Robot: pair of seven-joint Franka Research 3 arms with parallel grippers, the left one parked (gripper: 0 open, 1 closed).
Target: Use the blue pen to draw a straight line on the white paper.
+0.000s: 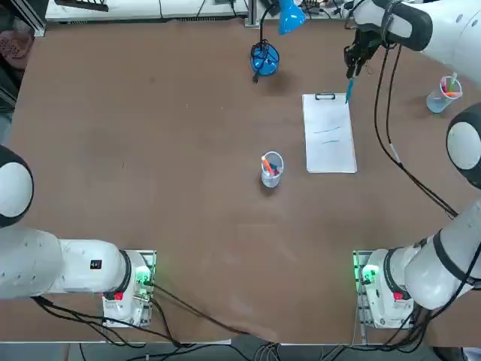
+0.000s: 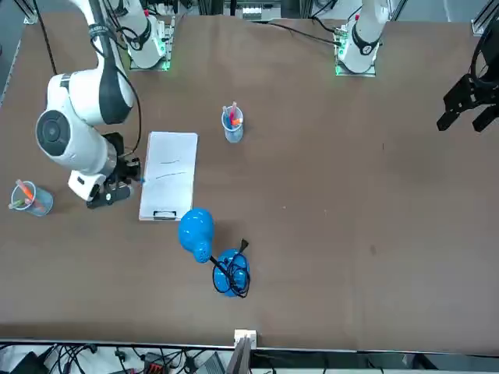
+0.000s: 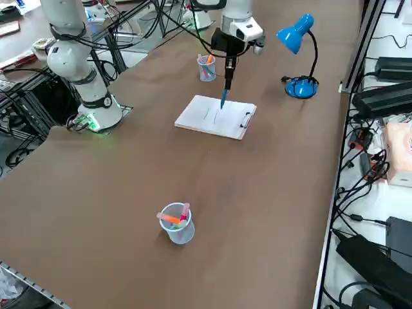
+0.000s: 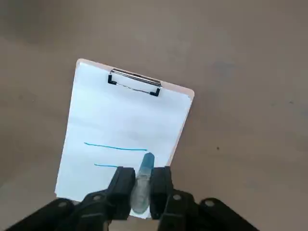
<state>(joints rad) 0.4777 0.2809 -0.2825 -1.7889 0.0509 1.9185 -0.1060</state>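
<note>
The white paper [image 1: 329, 139] [image 2: 169, 173] [image 3: 215, 117] [image 4: 120, 120] lies on a clipboard right of the table's middle, with the dark clip on its far short edge. Two thin blue strokes cross the sheet. My right gripper [image 1: 353, 66] [image 2: 125, 185] [image 3: 228, 64] [image 4: 142, 175] is shut on the blue pen [image 1: 349, 92] [image 3: 224, 96] [image 4: 143, 185], which points down. In the wrist view the pen's tip sits by the end of the longer stroke. The tip looks lifted a little off the sheet, but I cannot tell for sure.
A blue desk lamp [image 1: 264, 59] [image 3: 299, 84] stands at the far edge, left of the clipboard. A clear cup of orange-red pens [image 1: 271, 168] [image 2: 232, 125] stands just left of the paper. Another such cup [image 1: 443, 94] [image 3: 177, 223] is near the right edge.
</note>
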